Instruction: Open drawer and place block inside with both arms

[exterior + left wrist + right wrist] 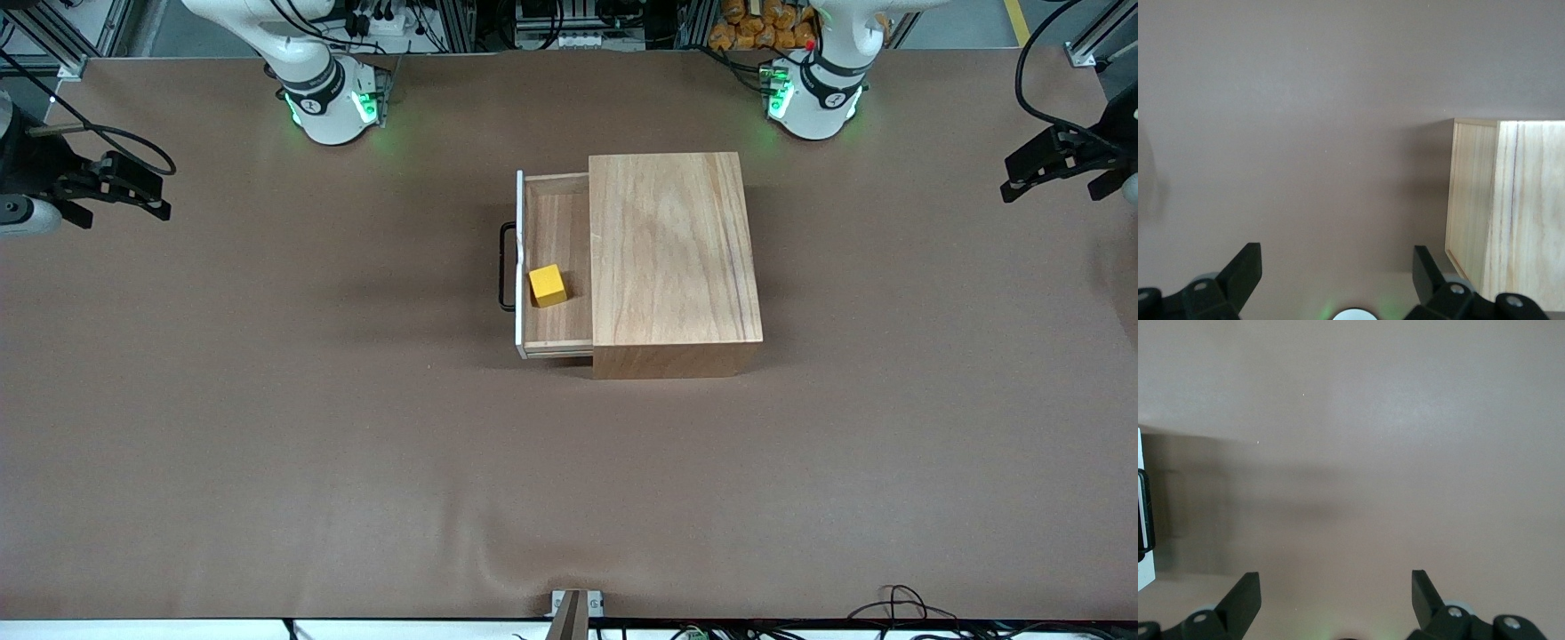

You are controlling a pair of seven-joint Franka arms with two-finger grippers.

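The drawer stands pulled out of the light-wood box, its white front panel and black bar handle toward the right arm's end. The yellow block lies in the drawer against the front panel. My left gripper is open and empty over the table at the left arm's end; its wrist view shows the box's side. My right gripper is open and empty over the table at the right arm's end; its wrist view shows the drawer's handle at the edge.
The brown table stretches wide around the box. Both arm bases glow green along the table's back edge. Cables and a small bracket lie at the edge nearest the front camera.
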